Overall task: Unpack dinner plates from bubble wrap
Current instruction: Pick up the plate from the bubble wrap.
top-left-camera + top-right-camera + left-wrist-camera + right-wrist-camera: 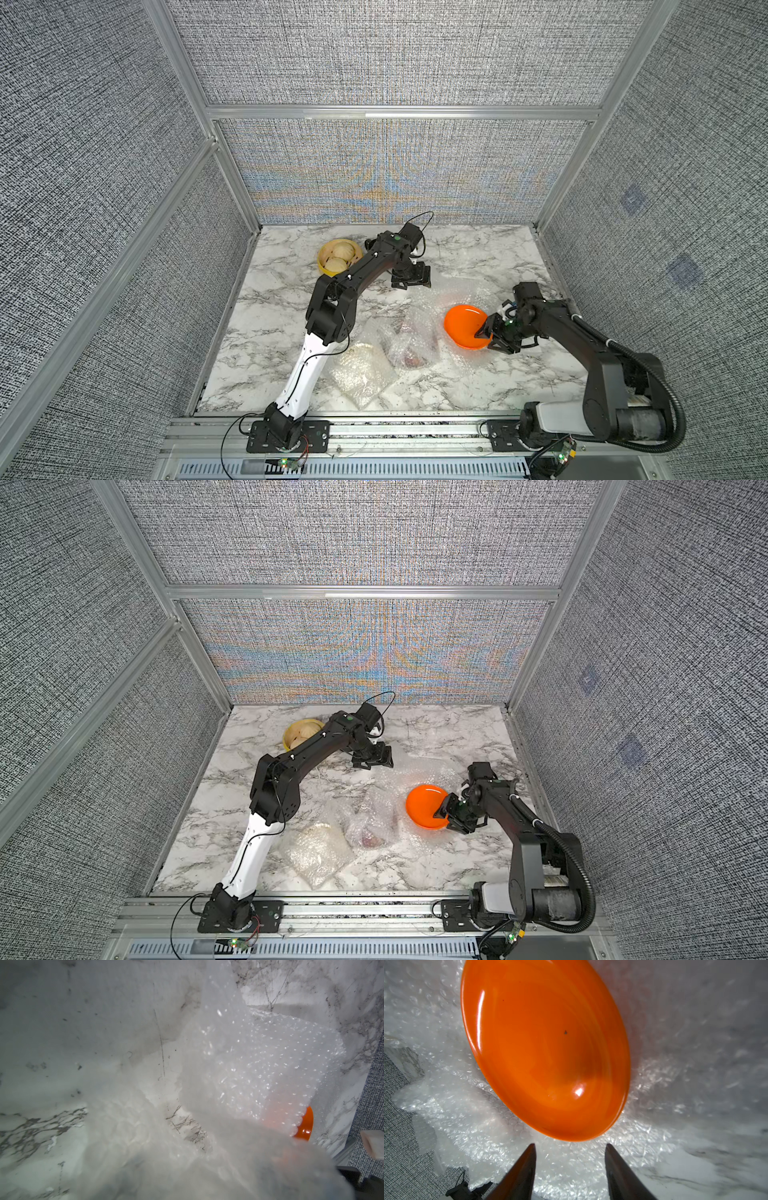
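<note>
The orange dinner plate (463,326) (426,806) (546,1049) lies bare on an opened sheet of bubble wrap (446,293) (467,1126) at the right. My right gripper (485,337) (442,818) (570,1145) is open at the plate's near right rim, which lies just ahead of its tips. My left gripper (410,282) (372,760) hovers over the sheet's far corner with its jaws spread. In the left wrist view, raised bubble wrap (249,1064) hides its fingers. A crumpled bundle (409,345) shows dark red inside. A flat wrapped pack (361,374) lies beside it.
A yellow steamer basket (338,255) (301,733) with pale buns stands at the back left, partly behind the left arm. The marble table (282,332) is walled by grey panels on three sides. A metal rail with the arm bases runs along the front.
</note>
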